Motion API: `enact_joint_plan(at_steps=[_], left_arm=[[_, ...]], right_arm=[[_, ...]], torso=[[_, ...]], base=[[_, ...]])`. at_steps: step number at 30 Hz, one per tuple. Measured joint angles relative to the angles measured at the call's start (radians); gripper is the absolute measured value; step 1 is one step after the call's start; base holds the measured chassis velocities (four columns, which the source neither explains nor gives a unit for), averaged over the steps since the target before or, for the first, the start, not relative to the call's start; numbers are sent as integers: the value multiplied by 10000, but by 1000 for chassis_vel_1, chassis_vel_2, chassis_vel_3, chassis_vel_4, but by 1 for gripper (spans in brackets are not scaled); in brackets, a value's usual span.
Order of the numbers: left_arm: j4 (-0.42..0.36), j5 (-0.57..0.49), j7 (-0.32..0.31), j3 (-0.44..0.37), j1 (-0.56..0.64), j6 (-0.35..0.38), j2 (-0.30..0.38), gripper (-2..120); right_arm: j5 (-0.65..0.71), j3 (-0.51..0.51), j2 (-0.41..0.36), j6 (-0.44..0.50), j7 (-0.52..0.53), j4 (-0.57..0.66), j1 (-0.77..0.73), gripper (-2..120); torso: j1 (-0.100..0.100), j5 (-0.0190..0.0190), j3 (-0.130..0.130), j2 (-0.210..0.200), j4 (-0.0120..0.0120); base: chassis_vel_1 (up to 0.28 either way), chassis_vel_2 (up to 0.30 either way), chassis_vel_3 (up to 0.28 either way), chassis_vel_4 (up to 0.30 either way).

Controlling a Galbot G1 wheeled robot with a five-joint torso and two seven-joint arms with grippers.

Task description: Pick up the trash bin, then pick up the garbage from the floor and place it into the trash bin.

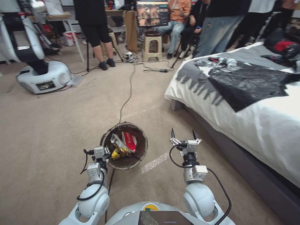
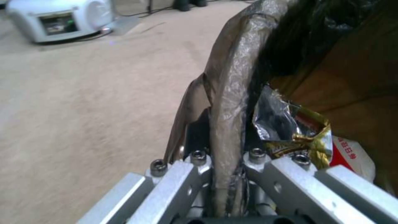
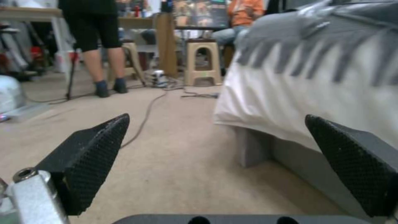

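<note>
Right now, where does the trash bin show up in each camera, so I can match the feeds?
Head view: trash bin low centre, left hand clamped on its near-left rim.
Left wrist view: its bag-lined rim runs up the middle, between the fingers.
Right wrist view: not in it; open right hand, carpet, bed.
Shared landmark: the beige stool; white robot base.

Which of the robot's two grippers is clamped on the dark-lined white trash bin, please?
The left gripper is shut on the trash bin at its near rim; the right gripper hangs open over bare beige carpet floor, holding nothing.
</note>
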Motion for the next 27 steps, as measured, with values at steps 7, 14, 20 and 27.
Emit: enact_joint_plan(at_steps=[7, 14, 20, 27], left_arm=[[-1, 15, 0, 3, 3, 0, -14, 0], [-51, 68, -3, -15, 23, -2, -32, 0], [-76, 96, -62, -65, 37, -34, -60, 0], [-135, 151, -117, -182, 55, -62, -45, 0]], right_arm=[[-2, -16, 3, 1, 7, -16, 7, 100], [-3, -45, 7, 1, 13, -36, 39, 100], [-3, -67, 9, 0, 18, -54, 50, 100], [-10, -80, 27, 0, 23, -54, 38, 100]], torso=[[0, 0, 0, 0, 0], [0, 0, 0, 0, 0], [0, 0, 0, 0, -5], [0, 0, 0, 0, -3]], base=[[79, 63, 69, 63], [0, 0, 0, 0], [0, 0, 0, 0], [0, 0, 0, 0]])
